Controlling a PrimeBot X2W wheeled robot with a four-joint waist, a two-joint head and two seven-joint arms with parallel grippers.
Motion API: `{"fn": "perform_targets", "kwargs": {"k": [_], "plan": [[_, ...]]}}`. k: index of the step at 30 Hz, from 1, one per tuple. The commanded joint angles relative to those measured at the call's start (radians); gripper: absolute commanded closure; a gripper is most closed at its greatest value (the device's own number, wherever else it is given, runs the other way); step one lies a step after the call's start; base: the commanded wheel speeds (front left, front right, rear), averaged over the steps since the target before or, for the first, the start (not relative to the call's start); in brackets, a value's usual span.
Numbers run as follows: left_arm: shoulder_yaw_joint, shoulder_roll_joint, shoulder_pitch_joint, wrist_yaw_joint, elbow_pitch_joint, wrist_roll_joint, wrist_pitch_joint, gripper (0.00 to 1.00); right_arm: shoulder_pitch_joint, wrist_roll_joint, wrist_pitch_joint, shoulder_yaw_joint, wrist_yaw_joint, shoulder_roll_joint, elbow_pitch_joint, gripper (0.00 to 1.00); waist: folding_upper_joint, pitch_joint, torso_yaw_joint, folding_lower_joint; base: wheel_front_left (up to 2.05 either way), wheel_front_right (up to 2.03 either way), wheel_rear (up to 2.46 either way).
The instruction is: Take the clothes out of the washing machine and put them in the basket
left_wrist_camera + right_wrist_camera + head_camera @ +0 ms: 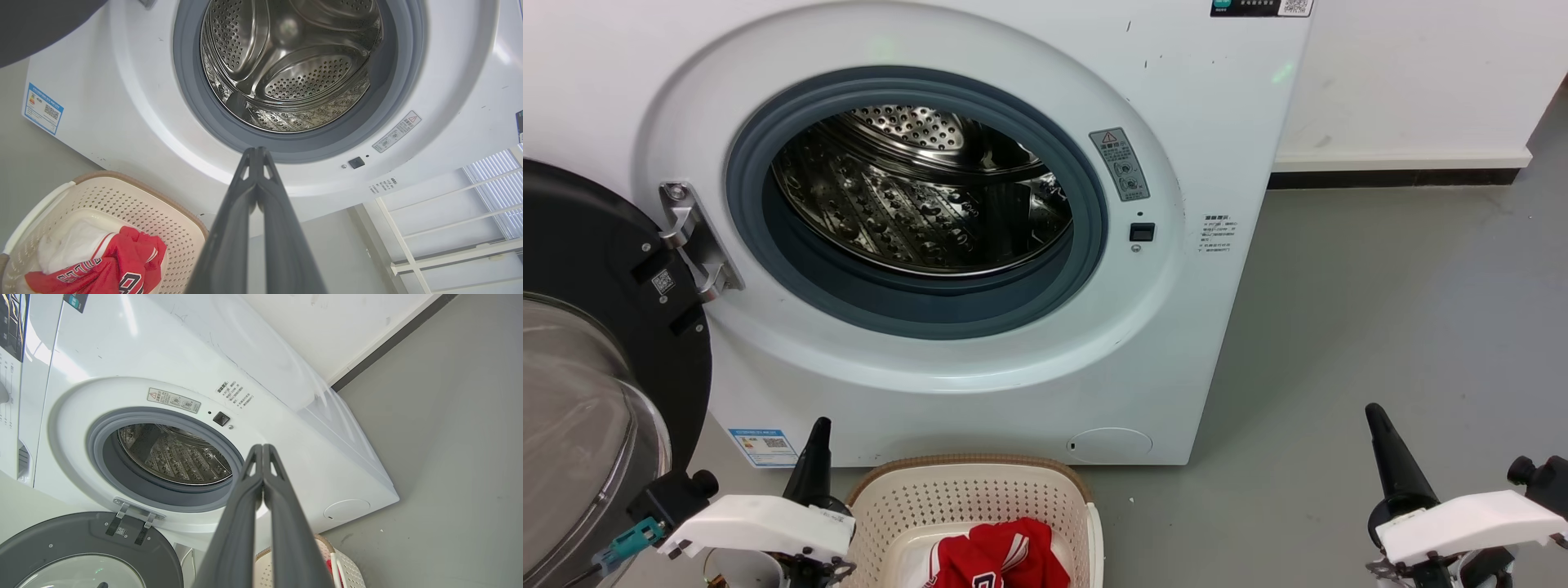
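The white washing machine (980,367) stands with its black-framed door (596,327) swung open to the left; its steel drum (915,196) holds nothing I can see. In front of it sits the cream basket (980,498), holding the clothes (1001,555): a red jersey with a white cloth (77,241) beside it. My left gripper (822,425) is shut and empty, just left of the basket. My right gripper (1374,411) is shut and empty over the floor, far to the right. In the wrist views both grippers (257,150) (262,446) show their fingers pressed together.
Grey floor (1380,327) spreads to the right of the machine, bounded by a white wall with a dark skirting (1388,177). The open door takes up the space at the left. A white rack (449,220) shows in the left wrist view.
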Motion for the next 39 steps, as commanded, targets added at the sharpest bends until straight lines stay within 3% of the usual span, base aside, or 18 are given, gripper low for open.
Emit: {"fn": "perform_targets", "kwargs": {"k": [1,39], "plan": [[0.009,-0.002,-0.027,-0.01,-0.007,-0.038,0.007,1.0,-0.034,0.042,0.004,-0.005,0.0,-0.004,-0.002,1.0,0.0,0.001,0.0,0.0,0.0,0.0,0.0],[0.071,-0.032,-0.054,-0.066,0.027,-0.408,0.075,1.0,-0.081,0.448,0.043,-0.032,0.0,-0.004,0.058,1.0,0.0,0.014,0.005,0.0,0.0,0.0,0.0]]}}
